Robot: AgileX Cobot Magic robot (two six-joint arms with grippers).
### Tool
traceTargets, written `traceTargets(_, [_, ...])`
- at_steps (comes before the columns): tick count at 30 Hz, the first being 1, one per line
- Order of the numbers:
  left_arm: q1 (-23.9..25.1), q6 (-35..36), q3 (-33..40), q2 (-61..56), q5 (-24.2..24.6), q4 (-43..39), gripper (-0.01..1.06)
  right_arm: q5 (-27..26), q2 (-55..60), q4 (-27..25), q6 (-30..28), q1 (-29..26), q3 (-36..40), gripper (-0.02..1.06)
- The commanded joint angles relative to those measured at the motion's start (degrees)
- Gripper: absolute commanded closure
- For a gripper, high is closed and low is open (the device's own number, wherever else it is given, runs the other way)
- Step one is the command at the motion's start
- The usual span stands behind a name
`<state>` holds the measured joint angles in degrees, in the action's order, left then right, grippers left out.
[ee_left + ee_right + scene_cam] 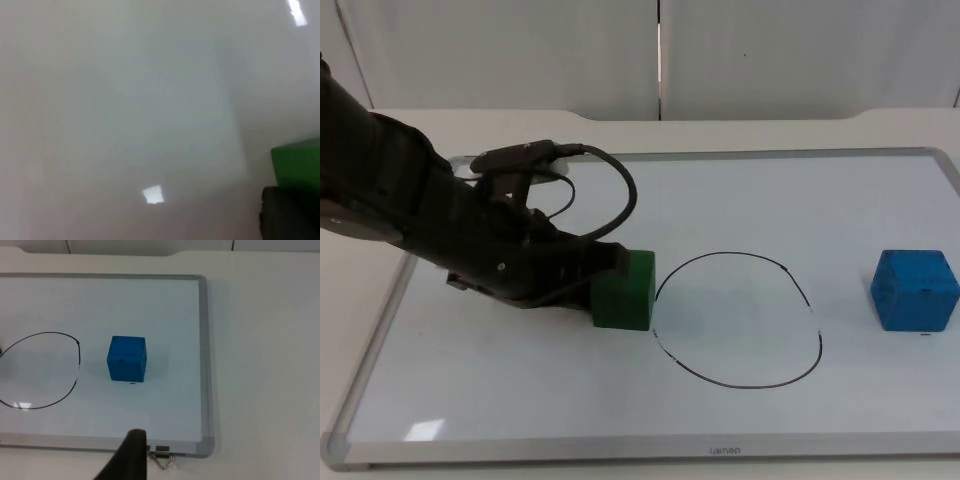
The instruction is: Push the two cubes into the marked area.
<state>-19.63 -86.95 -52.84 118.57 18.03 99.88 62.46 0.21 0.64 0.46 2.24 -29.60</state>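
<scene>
**Inspector:** From the top view, the left end effector [605, 262] sits low on the whiteboard [620, 420], pressed against the left face of the green cube [625, 290]. That cube touches the marked oval [740, 320] from outside. First push in hand, not complete.

**Assistant:** Fingers?

**Inspector:** Cannot tell whether clenched or released. Blue cube [914, 290] stands well right of the oval, untouched, near the board's right frame.

**Assistant:** Left wrist view?

**Inspector:** Green cube [297, 162] beside a dark fingertip; probably in contact, though the view is poor.

**Assistant:** Right wrist view?

**Inspector:** Blue cube [127, 359] well right of the line [75, 375]. The right end effector waits clear of the board; state cannot be told. Next move calls for a straight rightward shove; open board lies ahead.
</scene>
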Motion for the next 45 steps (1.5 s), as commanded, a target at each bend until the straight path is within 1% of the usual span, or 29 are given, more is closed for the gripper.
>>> traceTargets(1, [-0.30, 0.28, 0.02, 0.44, -0.30, 0.06, 1.05, -0.67, -0.21, 0.12, 0.17, -0.34, 0.01, -0.01])
traceTargets(11, [-0.30, 1.33, 0.02, 0.33, 1.37, 0.06, 1.05, -0.67, -0.21, 0.12, 0.17, -0.34, 0.01, -0.01])
traceTargets(18, [-0.30, 1.57, -0.11, 0.33, 3.59, 0.06, 1.05, -0.67, -0.21, 0.12, 0.17, -0.34, 0.01, -0.01])
traceTargets(34, [-0.40, 1.79, -0.11, -2.01, 3.67, 0.06, 1.05, -0.67, -0.21, 0.12, 0.17, -0.34, 0.01, -0.01])
traceTargets(38, [-1.65, 1.79, -0.12, -1.90, 3.55, 0.06, 1.05, -0.67, -0.21, 0.12, 0.17, -0.34, 0.01, -0.01])
traceTargets(40, [-3.31, 1.79, -0.12, -1.90, 2.87, 0.06, 1.05, -0.67, -0.21, 0.12, 0.17, -0.34, 0.01, -0.01])
traceTargets(41, [-3.31, 1.79, -0.12, -1.90, 2.87, 0.06, 1.05, -0.67, -0.21, 0.12, 0.17, -0.34, 0.01, -0.01])
traceTargets(45, [-6.61, 1.58, -0.12, -1.90, -4.16, 0.06, 1.05, -0.67, -0.21, 0.12, 0.17, -0.34, 0.01, -0.01])
